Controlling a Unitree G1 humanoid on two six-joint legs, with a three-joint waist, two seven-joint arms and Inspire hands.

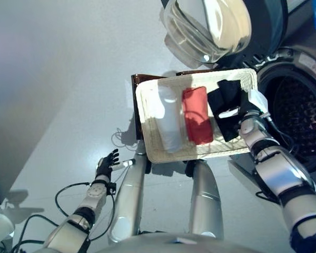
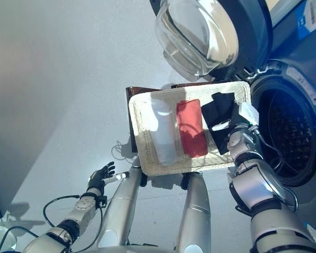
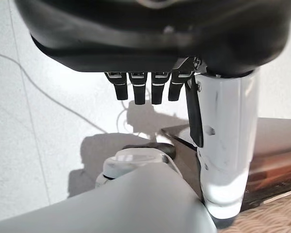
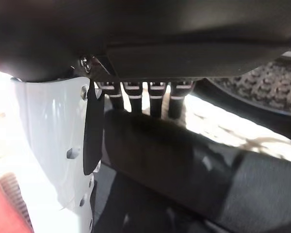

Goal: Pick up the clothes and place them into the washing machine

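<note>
A shallow wicker basket [image 1: 141, 105] rests on a low dark brown box [image 1: 138, 80] beside the washing machine. In it lie a rolled white cloth [image 1: 168, 124], a red cloth [image 1: 196, 116] and a black cloth [image 1: 224, 100] at the end nearest the machine. My right hand [image 1: 248, 107] is over the black cloth. In the right wrist view its fingers [image 4: 136, 97] are straight and touch the black cloth [image 4: 184, 165], with the white-covered thumb [image 4: 53, 136] beside it. My left hand [image 1: 106, 164] hangs open and empty, low at the left above the floor.
The washing machine's drum [image 1: 297, 113] stands open just right of the basket. Its round glass door [image 1: 208, 26] is swung open above the basket's far edge. Pale floor [image 1: 52, 95] lies to the left. The box edge [image 3: 276, 160] shows in the left wrist view.
</note>
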